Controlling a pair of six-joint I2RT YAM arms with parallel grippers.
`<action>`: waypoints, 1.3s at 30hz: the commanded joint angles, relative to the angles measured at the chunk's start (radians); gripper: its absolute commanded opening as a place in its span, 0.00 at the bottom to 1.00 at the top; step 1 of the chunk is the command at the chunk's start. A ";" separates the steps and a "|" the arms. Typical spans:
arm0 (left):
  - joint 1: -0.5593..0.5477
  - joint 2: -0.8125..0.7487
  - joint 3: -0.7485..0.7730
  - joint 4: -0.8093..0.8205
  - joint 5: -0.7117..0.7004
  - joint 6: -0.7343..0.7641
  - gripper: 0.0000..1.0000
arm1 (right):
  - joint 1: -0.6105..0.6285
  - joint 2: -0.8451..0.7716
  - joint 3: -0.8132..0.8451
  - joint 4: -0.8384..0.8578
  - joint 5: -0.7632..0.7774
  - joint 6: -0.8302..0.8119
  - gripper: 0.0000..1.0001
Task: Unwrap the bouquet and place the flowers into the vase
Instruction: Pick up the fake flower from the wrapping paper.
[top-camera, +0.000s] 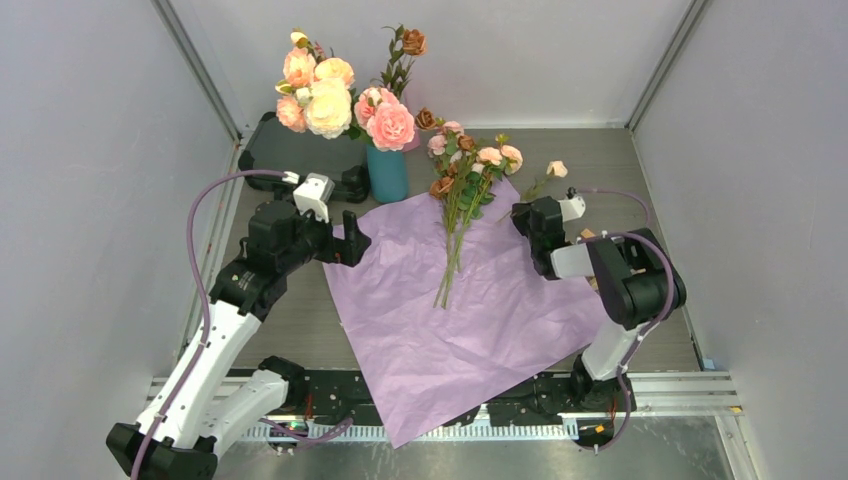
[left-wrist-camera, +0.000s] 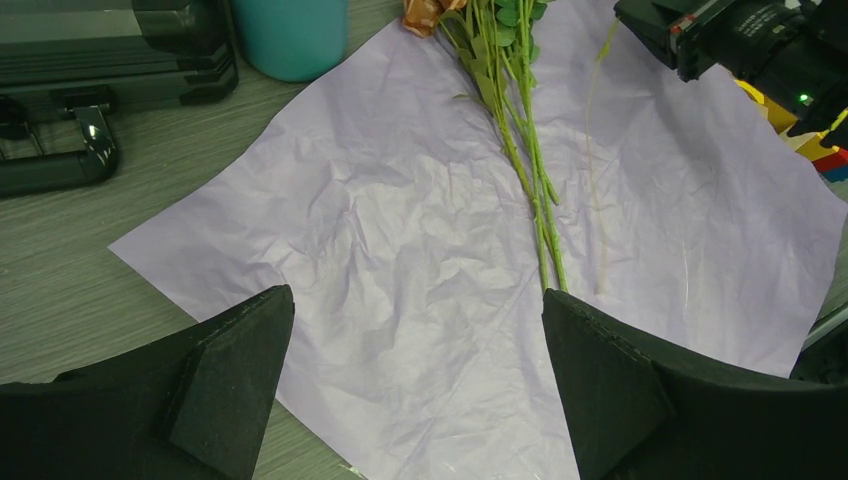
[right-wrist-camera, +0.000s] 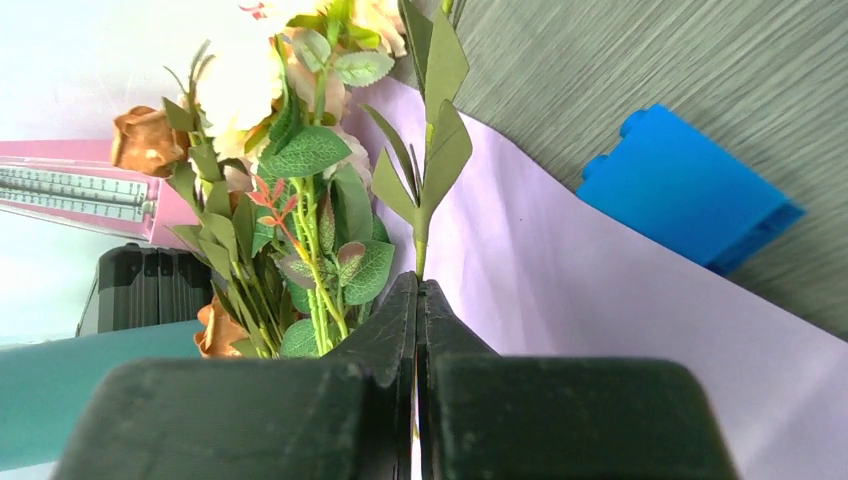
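Grey wood-grain desk (top-camera: 612, 150) carries a crinkled lilac paper sheet (top-camera: 480, 300) spread flat, teal vase (top-camera: 387, 175) just beside its far-left corner, black case (top-camera: 290, 150) beyond that corner, blue block (right-wrist-camera: 680, 190) near its right edge.

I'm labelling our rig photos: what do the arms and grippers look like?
The left arm and right arm have white links, black joints and a looping lilac cable. The left gripper and right gripper have thick, black, wedge-shaped fingers.
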 joint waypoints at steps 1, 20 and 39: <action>-0.005 -0.019 -0.003 0.002 0.006 0.019 0.97 | -0.001 -0.132 -0.045 0.002 0.116 -0.077 0.00; -0.074 -0.034 -0.040 0.235 0.303 -0.362 0.93 | 0.007 -1.060 -0.141 -0.419 -0.428 -0.352 0.00; -0.481 0.031 -0.092 0.757 0.069 -0.640 0.93 | 0.495 -1.004 0.059 -0.399 -0.641 -0.476 0.00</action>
